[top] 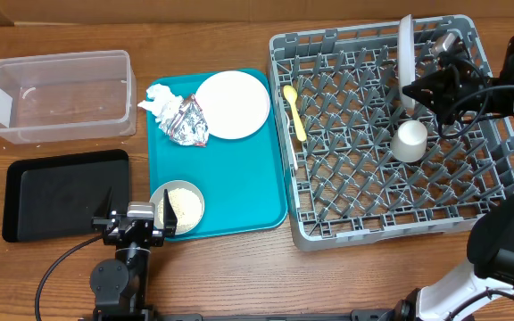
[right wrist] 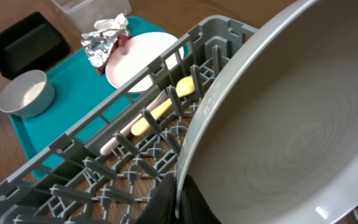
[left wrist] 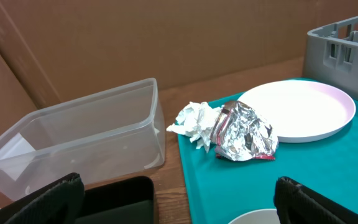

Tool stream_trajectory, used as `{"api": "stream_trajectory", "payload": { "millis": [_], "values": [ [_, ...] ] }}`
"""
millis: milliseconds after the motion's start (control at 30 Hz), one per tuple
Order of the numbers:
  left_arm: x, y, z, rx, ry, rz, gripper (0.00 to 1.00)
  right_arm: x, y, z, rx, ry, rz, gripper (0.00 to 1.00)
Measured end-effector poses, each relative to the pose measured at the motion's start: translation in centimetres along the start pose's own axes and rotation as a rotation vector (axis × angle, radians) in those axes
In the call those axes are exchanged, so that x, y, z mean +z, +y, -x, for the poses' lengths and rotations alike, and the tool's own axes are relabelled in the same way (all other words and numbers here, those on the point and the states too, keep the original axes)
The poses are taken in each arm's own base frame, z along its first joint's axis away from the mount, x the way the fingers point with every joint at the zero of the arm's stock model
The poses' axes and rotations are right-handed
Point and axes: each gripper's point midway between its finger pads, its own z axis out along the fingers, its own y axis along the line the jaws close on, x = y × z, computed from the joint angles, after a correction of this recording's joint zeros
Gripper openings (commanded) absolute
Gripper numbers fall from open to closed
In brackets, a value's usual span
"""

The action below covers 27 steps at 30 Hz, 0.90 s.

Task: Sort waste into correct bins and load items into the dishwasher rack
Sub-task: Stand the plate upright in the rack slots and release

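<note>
Left arm: my left gripper [top: 132, 217] sits at 7 o'clock on the tabletop [top: 239, 276], by the gap between the black tray [top: 61, 192] and the teal tray [top: 239, 183]; its jaws are spread wide with nothing between them
Right arm: my right gripper [top: 424, 89] is over the 1 o'clock part of the dishwasher rack [top: 484, 201]; from the wrist camera I see its jaws closed on the rim of the pale grey-blue plate [top: 406, 53]
Held plate: it is up on edge, running from 12 to 6 o'clock; I cannot tell whether it rests between the pegs
Rack load: the small white cup [top: 410, 141] is among the pegs, just at 6 o'clock of the right gripper; the yellow spoon [top: 294, 111] lies inside along the 9 o'clock wall
Teal tray: the white plate [top: 232, 104] lies flat at its 1 o'clock corner; the paper napkin [top: 159, 102] and foil wrapper [top: 186, 122] touch each other at 11 o'clock, the foil just beside the plate; the small pale bowl [top: 177, 207], holding rice grains, sits at 7 o'clock
Bins: the clear tub [top: 59, 94] is at 10 o'clock of the tabletop; the black tray is at 8 o'clock, near it but apart
</note>
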Motion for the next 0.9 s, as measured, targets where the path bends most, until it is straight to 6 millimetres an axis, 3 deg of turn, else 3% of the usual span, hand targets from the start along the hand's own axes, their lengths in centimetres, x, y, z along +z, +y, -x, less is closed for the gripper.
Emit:
{"api": "stream_trajectory", "payload": {
  "millis": [200, 433, 900],
  "values": [
    [0.0, 0.0, 0.0, 0.0, 0.0, 0.0, 1.0, 0.7, 1.5, 0.2, 0.019, -0.011, 0.062, 0.04],
    [0.0, 0.0, 0.0, 0.0, 0.0, 0.0, 1.0, 2.7, 3.5, 0.7, -0.044, 0.024, 0.124, 0.04],
    [0.0, 0.0, 0.0, 0.0, 0.0, 0.0, 1.0, 4.1, 2.0, -1.7, -0.012, 0.08, 0.135, 0.04]
  ]
}}
